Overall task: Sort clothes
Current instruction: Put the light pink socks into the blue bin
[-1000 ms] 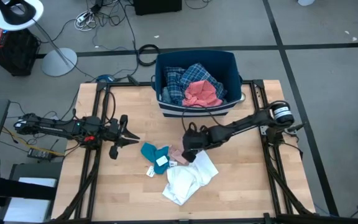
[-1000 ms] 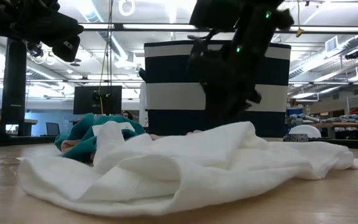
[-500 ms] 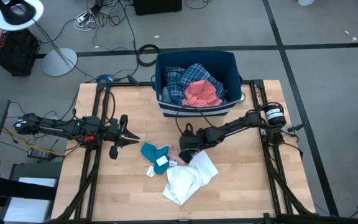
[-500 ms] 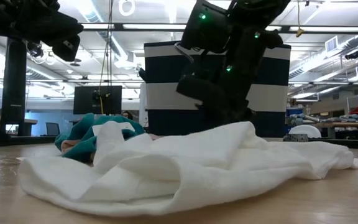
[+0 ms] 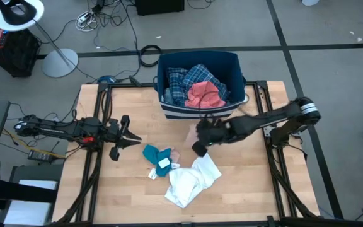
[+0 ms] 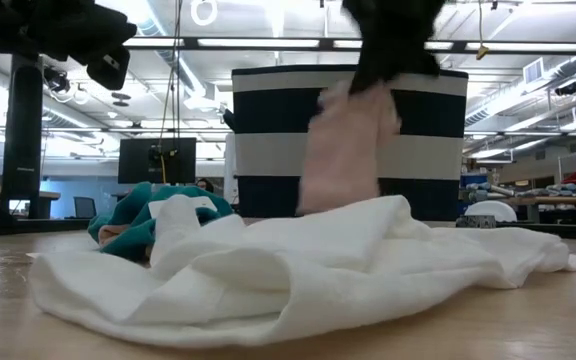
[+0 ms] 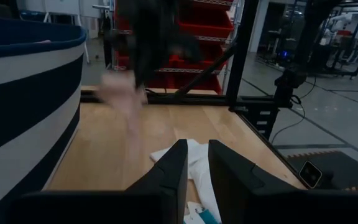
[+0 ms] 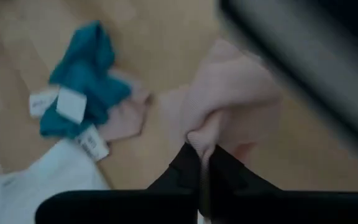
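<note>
Your right gripper (image 8: 202, 163) is pinched tight on the pale pink cloth (image 8: 229, 99). The cloth hangs down from its fingers, up off the table (image 5: 125, 183). In the low view the pale pink cloth (image 6: 346, 150) dangles in front of the striped bin (image 6: 268, 150).

Just below this gripper lies the white garment (image 5: 193, 180), spread in a heap on the wood. A little past it, on the side toward your other arm, sits the small teal cloth (image 5: 156, 156) with white tags on it. Another bit of pink fabric (image 8: 126, 118) lies flat next to the teal one.

Behind the right gripper is the dark blue bin (image 5: 232, 63). Inside it you can see the plaid shirt (image 5: 188, 81) and the salmon pink piece (image 5: 205, 94).

Your left gripper (image 5: 128, 140) waits well apart from the clothes, with its fingers (image 7: 173, 168) only a little way apart and nothing between them.
</note>
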